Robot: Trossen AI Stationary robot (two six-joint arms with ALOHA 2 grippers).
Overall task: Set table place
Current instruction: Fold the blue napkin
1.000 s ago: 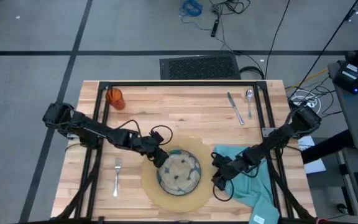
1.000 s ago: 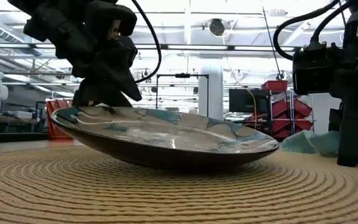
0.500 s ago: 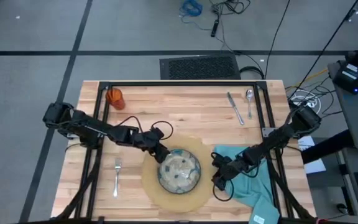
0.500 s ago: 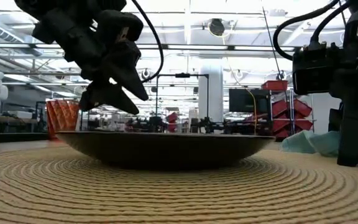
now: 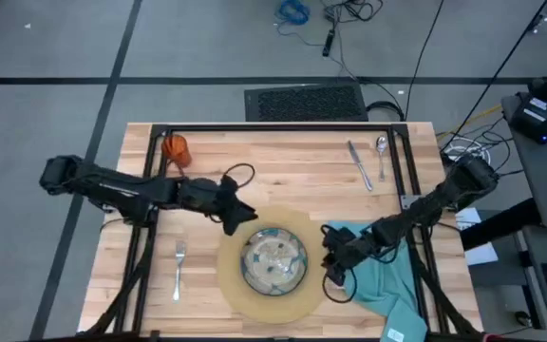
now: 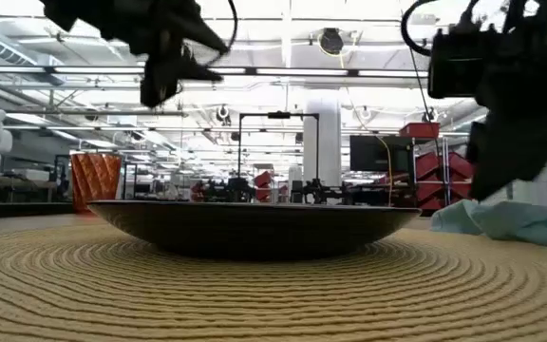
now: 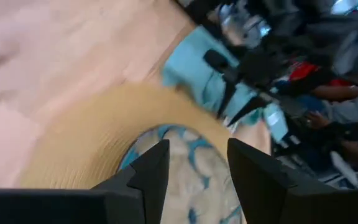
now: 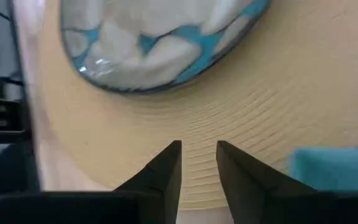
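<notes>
Plate (image 5: 273,262) sits flat in the middle of the round mat (image 5: 237,285), at the near centre of the table (image 5: 283,171). In the low view the plate (image 6: 254,226) rests level on the woven mat (image 6: 273,294).

Left gripper (image 5: 238,216) is raised above the table just far-left of the plate, off the mat's far-left edge, fingers spread with nothing between them; its wrist view shows both fingers (image 7: 151,171) parted over the plate (image 7: 185,168) and mat (image 7: 86,143).

Right gripper (image 5: 331,269) is at the mat's right edge, just right of the plate, over the near-left part of the napkin (image 5: 387,280). Its fingers (image 8: 166,168) show a narrow gap with nothing in it, pointing at the mat (image 8: 278,106) and plate rim (image 8: 160,43); not gripping anything.

Napkin lies rumpled right of the mat, running to the near right edge of the table. Fork (image 5: 179,269) lies left of the mat, near side. Knife (image 5: 359,165) and spoon (image 5: 381,154) lie side by side at the far right. Cup (image 5: 176,149) stands at the far left, also seen behind the plate in the low view (image 6: 95,179).
</notes>
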